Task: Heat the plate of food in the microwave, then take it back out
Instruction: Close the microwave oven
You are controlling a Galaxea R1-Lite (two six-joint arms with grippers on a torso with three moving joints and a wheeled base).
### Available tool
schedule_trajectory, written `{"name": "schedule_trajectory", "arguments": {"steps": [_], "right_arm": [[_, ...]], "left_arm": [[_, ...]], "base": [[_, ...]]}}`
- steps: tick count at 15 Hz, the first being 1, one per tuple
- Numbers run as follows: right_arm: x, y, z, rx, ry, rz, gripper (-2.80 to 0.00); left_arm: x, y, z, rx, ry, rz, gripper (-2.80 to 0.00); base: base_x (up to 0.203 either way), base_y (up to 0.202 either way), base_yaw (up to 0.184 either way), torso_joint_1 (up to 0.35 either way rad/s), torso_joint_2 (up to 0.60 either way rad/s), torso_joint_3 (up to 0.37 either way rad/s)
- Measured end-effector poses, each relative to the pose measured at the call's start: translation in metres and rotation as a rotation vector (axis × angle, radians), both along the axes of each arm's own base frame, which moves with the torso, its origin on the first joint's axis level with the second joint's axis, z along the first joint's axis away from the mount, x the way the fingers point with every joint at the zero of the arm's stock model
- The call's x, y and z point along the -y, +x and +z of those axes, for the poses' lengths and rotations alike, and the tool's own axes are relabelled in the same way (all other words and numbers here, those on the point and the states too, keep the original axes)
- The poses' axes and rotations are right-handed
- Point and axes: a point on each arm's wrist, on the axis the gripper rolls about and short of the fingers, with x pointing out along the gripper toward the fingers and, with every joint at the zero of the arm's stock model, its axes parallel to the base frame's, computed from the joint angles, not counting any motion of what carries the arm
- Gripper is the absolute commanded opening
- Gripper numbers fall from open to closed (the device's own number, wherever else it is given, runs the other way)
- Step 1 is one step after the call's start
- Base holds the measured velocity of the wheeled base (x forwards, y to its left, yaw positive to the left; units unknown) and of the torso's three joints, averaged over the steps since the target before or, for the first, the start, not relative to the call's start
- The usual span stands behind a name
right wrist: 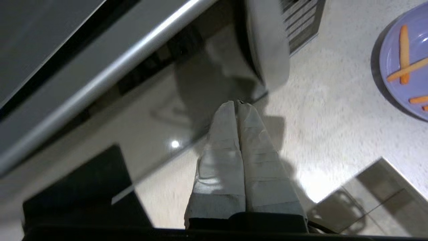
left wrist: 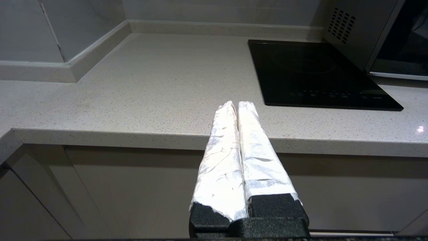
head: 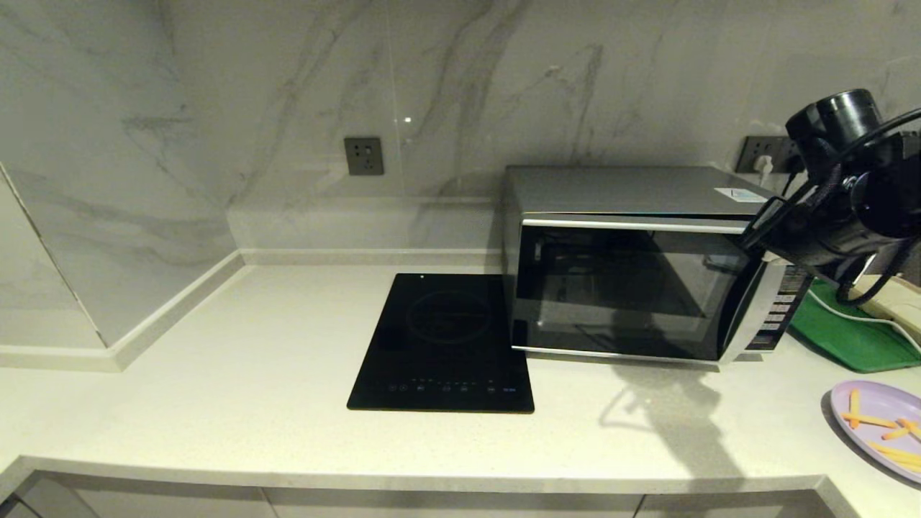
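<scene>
Silver microwave (head: 633, 262) on counter (head: 216, 403), door closed. Plate of food (head: 879, 424) on counter, right of microwave. Right gripper (right wrist: 237, 102) empty, fingers pressed together, near microwave's front. Left gripper (left wrist: 235, 103) parked at counter edge, fingers together, empty.

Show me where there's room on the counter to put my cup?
Biggest bare patch: left of the black cooktop, up to the wall. Another strip runs in front of the microwave. The right end is crowded: the plate of food, the green tray and cables.
</scene>
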Motion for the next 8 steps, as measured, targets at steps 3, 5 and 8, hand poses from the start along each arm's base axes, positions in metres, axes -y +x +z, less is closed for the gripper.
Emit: {"name": "schedule_trajectory", "arguments": {"steps": [3,5,8], "right_arm": [[0.025,0.027,-0.019,-0.011,0.012,-0.073,-2.80],[0.032,0.036,-0.027,-0.011,0.016,-0.088,-2.80],[0.038,0.046,-0.030,0.025,0.017,-0.100,-2.80]], "left_arm": [[0.000,0.000,0.000,0.000,0.000,0.000,-2.80],[0.000,0.000,0.000,0.000,0.000,0.000,-2.80],[0.000,0.000,0.000,0.000,0.000,0.000,-2.80]], "base": [[0.000,0.000,0.000,0.000,0.00,0.000],[0.000,0.000,0.000,0.000,0.00,0.000],[0.000,0.000,0.000,0.000,0.00,0.000]]}}
